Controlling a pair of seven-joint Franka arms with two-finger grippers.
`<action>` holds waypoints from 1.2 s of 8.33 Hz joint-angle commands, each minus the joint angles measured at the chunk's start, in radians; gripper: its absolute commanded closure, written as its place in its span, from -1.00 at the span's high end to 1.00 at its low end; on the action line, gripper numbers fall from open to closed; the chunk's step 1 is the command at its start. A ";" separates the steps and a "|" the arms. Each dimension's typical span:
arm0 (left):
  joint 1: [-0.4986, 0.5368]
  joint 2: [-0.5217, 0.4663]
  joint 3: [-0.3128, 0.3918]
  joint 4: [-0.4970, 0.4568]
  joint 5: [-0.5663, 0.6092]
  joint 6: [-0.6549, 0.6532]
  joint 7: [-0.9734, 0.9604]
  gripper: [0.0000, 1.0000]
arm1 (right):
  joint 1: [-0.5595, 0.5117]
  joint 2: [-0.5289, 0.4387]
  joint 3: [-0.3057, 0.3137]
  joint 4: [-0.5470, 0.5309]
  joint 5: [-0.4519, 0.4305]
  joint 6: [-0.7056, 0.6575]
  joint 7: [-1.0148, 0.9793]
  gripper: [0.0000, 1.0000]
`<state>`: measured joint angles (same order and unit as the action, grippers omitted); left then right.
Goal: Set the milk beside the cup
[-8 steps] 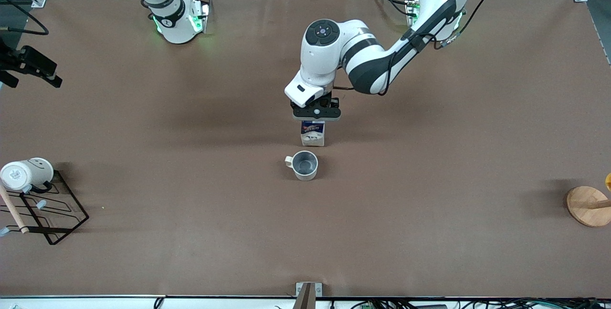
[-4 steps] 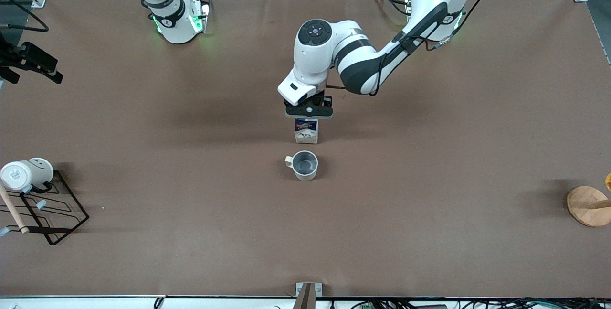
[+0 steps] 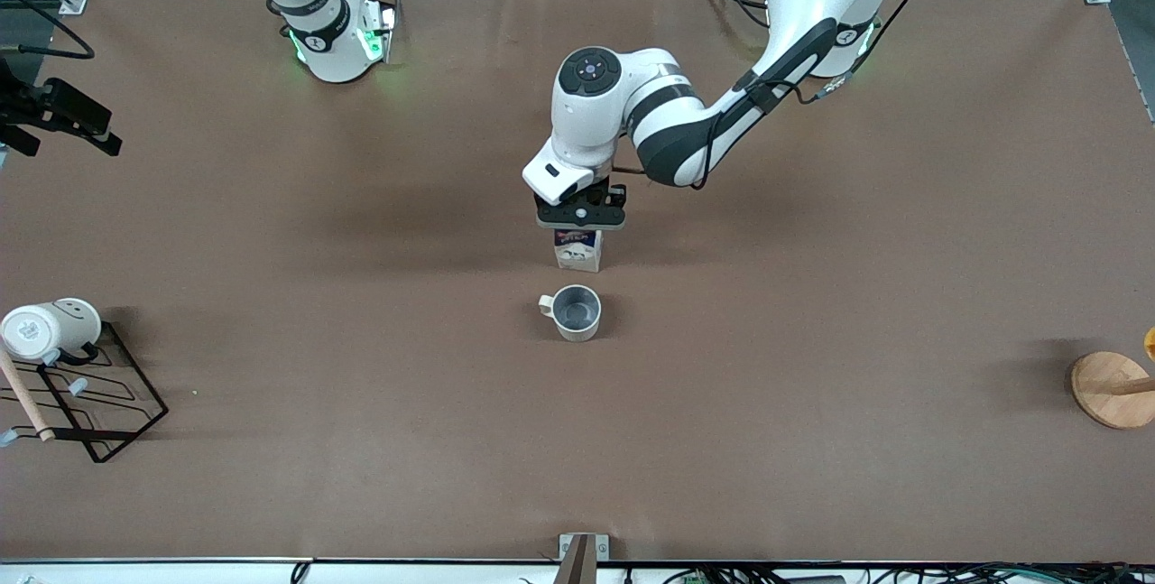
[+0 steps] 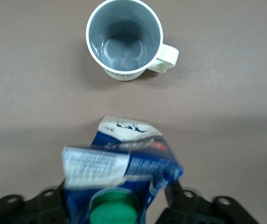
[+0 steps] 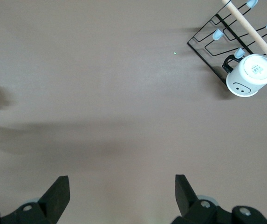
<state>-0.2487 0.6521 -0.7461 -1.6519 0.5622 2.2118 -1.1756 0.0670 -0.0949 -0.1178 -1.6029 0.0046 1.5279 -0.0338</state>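
At table centre, the milk [image 3: 578, 252] stands upright just beside the cup [image 3: 575, 311], on the side farther from the front camera, w/ a narrow strip of bare table [image 3: 812, 340] between them; not touching. The left gripper [image 3: 580, 215] sits on top of the carton, fingers opening around its upper part. In the left wrist view the milk [image 4: 121, 170] shows its green cap [image 4: 112, 212] between the dark finger bodies, and the cup [image 4: 125, 39] lies just ahead, handle [image 4: 167, 57] pointing toward the right arm's end of the table.

Step in hand, as judged: set-down and release.
- Confirm carton base is flat on the table before opening further; front view suggests it is at or v. near the surface, but contact cannot be verified.
- Open fingers slowly and evenly; a gable-top carton is light and tall, so a dragging pad may tip it toward the cup.
- Retract straight up, no sideways motion until clear of the cap.
- Keep the existing gap; no need to push closer.

The right gripper [image 5: 119, 186] waits, open and empty, over bare table at the right arm's end, near the wire rack [image 3: 86, 399] w/ the white smiley mug [image 3: 50, 328].
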 commanded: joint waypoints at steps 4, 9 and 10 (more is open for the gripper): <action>0.055 -0.123 -0.001 0.186 -0.015 -0.151 -0.033 1.00 | -0.007 -0.006 0.012 0.003 -0.008 -0.009 -0.001 0.99; 0.369 -0.232 -0.010 0.204 -0.063 -0.216 0.090 1.00 | -0.006 -0.006 0.013 0.003 -0.006 -0.012 0.000 0.99; 0.349 -0.300 0.133 0.204 -0.206 -0.218 0.270 1.00 | -0.004 -0.006 0.013 0.001 -0.005 -0.012 0.002 1.00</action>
<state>0.1137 0.4313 -0.7025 -1.4369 0.4466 2.0181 -1.0158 0.0675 -0.0949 -0.1112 -1.6025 0.0046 1.5248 -0.0338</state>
